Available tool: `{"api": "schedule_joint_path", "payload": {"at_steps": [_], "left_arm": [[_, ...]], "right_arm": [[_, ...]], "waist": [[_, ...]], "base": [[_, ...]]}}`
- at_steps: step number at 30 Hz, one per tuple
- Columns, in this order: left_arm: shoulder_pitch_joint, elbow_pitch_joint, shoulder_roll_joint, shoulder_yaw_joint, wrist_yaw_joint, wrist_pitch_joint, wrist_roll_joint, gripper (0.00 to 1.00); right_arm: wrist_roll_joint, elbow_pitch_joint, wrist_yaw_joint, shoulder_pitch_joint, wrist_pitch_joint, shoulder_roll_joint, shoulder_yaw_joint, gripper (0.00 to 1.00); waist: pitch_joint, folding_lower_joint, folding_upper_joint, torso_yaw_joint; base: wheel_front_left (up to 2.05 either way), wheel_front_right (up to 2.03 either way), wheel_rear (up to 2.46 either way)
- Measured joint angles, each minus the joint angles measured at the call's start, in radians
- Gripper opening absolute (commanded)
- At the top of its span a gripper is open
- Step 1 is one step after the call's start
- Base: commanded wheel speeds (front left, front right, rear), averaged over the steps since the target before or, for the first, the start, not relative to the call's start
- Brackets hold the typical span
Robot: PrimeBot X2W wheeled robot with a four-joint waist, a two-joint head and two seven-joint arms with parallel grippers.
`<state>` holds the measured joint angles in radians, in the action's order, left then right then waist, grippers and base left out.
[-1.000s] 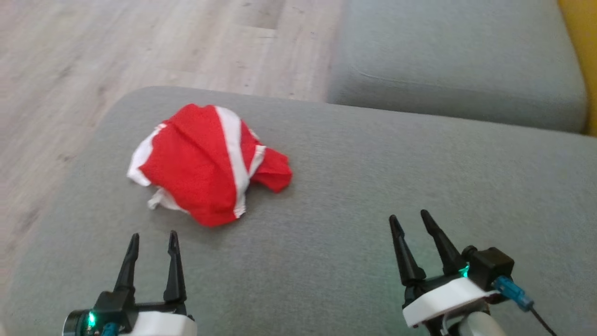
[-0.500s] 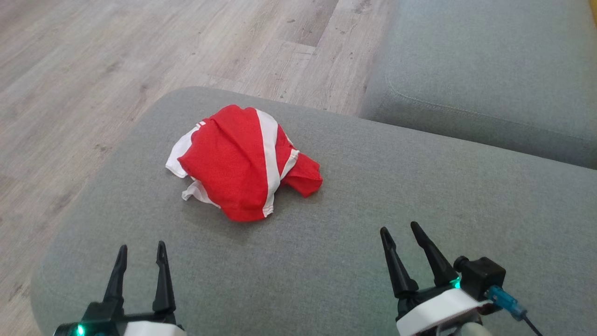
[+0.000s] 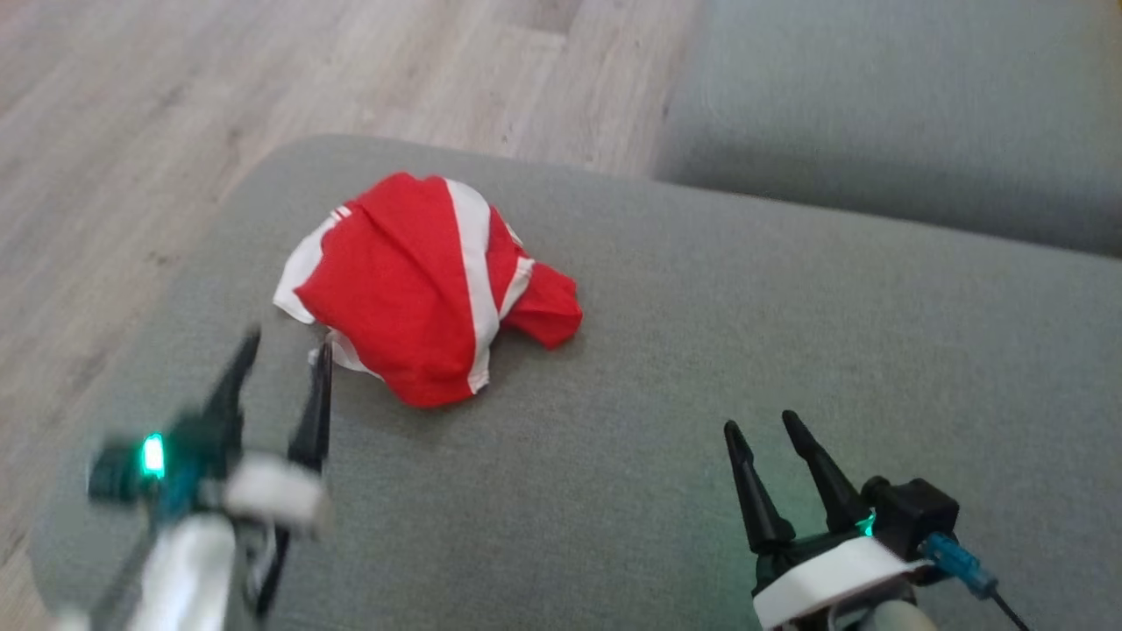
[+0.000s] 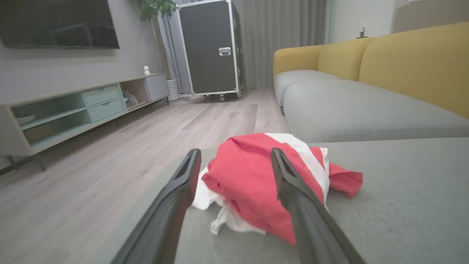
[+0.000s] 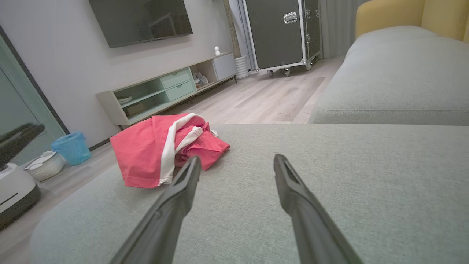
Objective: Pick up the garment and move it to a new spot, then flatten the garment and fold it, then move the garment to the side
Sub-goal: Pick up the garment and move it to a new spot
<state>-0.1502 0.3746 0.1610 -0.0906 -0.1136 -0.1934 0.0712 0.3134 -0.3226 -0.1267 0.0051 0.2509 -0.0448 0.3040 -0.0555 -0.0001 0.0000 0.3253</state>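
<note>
A crumpled red garment [image 3: 421,280] with white stripes lies on the left part of a grey sofa cushion [image 3: 701,350]. My left gripper [image 3: 285,346] is open, blurred, its fingertips just short of the garment's near-left white edge. In the left wrist view the garment [image 4: 253,179] sits right beyond the two open fingers [image 4: 293,190]. My right gripper [image 3: 763,425] is open and empty above the cushion, well to the right of the garment. The right wrist view has the garment [image 5: 161,150] ahead and to the left of that gripper [image 5: 237,159].
Wooden floor [image 3: 131,131] runs past the cushion's left and far edges. Another grey cushion [image 3: 877,114] lies behind, with a yellow backrest [image 4: 403,58]. A TV stand [image 5: 165,91], a black wheeled case [image 4: 212,47] and a blue basket [image 5: 71,146] stand across the room.
My left gripper has moved forward up to the garment's near-left edge. The right gripper has barely moved. The head camera has shifted a little.
</note>
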Motion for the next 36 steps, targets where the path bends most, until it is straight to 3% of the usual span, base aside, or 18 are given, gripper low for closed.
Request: {"api": "schedule_joint_path", "payload": {"at_steps": [5, 9, 15, 19, 27, 28, 29, 33, 36], "left_arm": [[-0.27, 0.114, 0.072, -0.124, -0.015, 0.141, 0.051, 1.0], [-0.451, 0.182, 0.15, -0.284, -0.019, 0.272, 0.173, 1.0], [-0.663, 0.322, 0.273, -0.399, -0.019, 0.471, 0.383, 1.0], [-0.694, 0.396, 0.285, -0.42, -0.019, 0.539, 0.461, 1.0], [-0.707, 0.488, 0.289, -0.466, -0.019, 0.568, 0.541, 1.0], [-0.707, 0.493, 0.289, -0.471, -0.019, 0.57, 0.553, 0.76], [-0.707, 0.495, 0.289, -0.477, -0.019, 0.565, 0.563, 0.0], [-0.713, 0.499, 0.29, -0.5, -0.019, 0.54, 0.597, 0.0], [-0.732, 0.5, 0.297, -0.499, -0.019, 0.444, 0.597, 0.0]], "right_arm": [[-0.031, 0.005, 0.0, -0.028, 0.0, 0.0, -0.026, 1.0], [-0.052, 0.012, 0.0, -0.081, 0.0, 0.0, -0.038, 1.0], [-0.058, 0.03, 0.0, -0.151, 0.0, -0.001, -0.057, 1.0], [-0.058, 0.036, 0.0, -0.166, 0.0, -0.002, -0.064, 1.0], [-0.058, 0.04, 0.0, -0.187, 0.0, -0.003, -0.077, 1.0], [-0.058, 0.04, 0.0, -0.187, 0.0, -0.003, -0.078, 1.0], [-0.059, 0.04, 0.0, -0.187, 0.0, -0.003, -0.078, 1.0], [-0.058, 0.04, 0.0, -0.188, 0.0, -0.003, -0.08, 1.0], [-0.059, 0.039, 0.0, -0.188, 0.0, -0.003, -0.081, 1.0]], "waist": [[0.066, 0.0003, 0.0, -0.025], [0.13, 0.0003, 0.0, -0.054], [0.234, 0.0004, 0.0, -0.126], [0.275, 0.0003, 0.0, -0.172], [0.324, 0.0001, 0.0, -0.234], [0.327, 0.0002, 0.0, -0.237], [0.328, 0.0002, 0.0, -0.24], [0.328, 0.0001, 0.0, -0.243], [0.321, 0.0001, 0.0, -0.241]], "base": [[0.0, 0.0, 0.0], [0.0, 0.0, 0.0], [0.0, 0.0, 0.0], [0.0, 0.0, 0.0], [0.0, 0.0, 0.0], [0.0, 0.0, 0.0], [0.0, 0.0, 0.0], [0.0, 0.0, 0.0], [0.0, 0.0, 0.0]]}}
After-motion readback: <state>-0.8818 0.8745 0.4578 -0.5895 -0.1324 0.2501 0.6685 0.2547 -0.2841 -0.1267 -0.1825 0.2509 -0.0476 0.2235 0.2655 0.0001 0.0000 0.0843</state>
